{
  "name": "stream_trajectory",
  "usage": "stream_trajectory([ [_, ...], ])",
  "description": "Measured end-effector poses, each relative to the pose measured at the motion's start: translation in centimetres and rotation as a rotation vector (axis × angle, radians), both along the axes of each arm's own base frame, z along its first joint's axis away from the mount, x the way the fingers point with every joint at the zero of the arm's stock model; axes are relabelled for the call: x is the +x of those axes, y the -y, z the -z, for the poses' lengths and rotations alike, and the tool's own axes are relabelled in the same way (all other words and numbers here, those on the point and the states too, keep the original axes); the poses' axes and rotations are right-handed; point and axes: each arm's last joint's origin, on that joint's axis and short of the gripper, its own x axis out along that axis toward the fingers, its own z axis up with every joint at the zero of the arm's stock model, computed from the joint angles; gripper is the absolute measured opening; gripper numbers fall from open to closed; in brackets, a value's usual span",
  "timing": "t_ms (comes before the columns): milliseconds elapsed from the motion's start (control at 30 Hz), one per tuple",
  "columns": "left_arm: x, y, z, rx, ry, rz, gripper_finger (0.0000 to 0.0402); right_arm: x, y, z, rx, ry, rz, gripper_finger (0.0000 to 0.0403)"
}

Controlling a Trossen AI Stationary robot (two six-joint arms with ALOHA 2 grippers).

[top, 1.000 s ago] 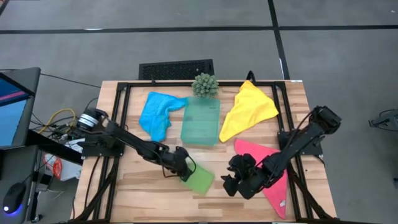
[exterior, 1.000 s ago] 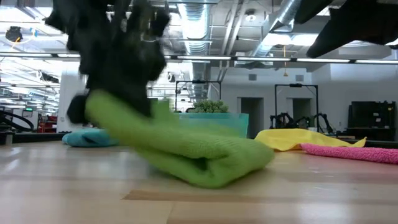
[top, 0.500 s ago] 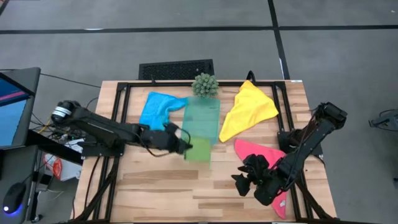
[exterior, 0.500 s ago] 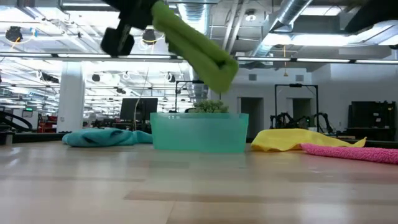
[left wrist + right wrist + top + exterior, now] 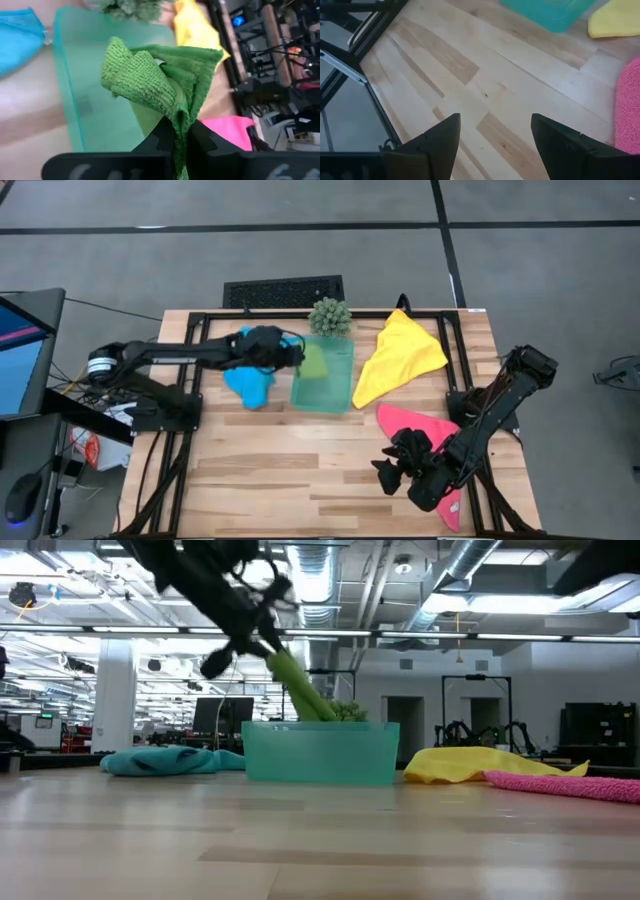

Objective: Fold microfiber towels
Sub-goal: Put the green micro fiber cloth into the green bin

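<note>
The left hand [image 5: 181, 131] is pinched tight on the folded lime green microfiber towel [image 5: 160, 82], holding it just above the see-through teal plastic tray [image 5: 324, 376] near the table's back edge. The towel looks soft, light and floppy (it droops), so gripping a folded edge seems best. The right hand [image 5: 398, 470] waits, fingers spread wide, near the front right corner.
</note>
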Motion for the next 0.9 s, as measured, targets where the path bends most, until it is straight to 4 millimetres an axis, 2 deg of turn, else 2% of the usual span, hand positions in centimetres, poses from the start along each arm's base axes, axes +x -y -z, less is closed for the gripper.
stream_trajectory([
  [133, 1.0, -2.1, 1.9, -0.046, 0.004, 0.029, 0.0004, 0.0, 0.0, 0.0, 0.012, 0.006, 0.016, 0.0269],
  [267, 2.2, -3.1, 3.3, -0.081, 0.004, 0.054, 0.0004, 0.0, 0.0, 0.0, 0.013, 0.007, 0.019, 0.0269],
  [500, 5.1, -4.3, 3.2, -0.046, -0.006, 0.139, 0.0004, 0.0, 0.0, 0.0, 0.013, 0.009, 0.020, 0.0269],
  [633, 6.2, -4.7, 3.9, -0.050, -0.112, 0.171, 0.0012, 0.0, 0.0, 0.0, 0.013, 0.009, 0.021, 0.0269],
  [733, 6.8, -5.0, 4.4, -0.040, -0.201, 0.210, 0.0020, 0.0, 0.0, 0.0, 0.013, 0.009, 0.021, 0.0269],
  [900, 7.0, -5.2, 4.1, -0.005, -0.278, 0.217, 0.0049, 0.0, 0.0, 0.0, 0.013, 0.009, 0.021, 0.0269],
])
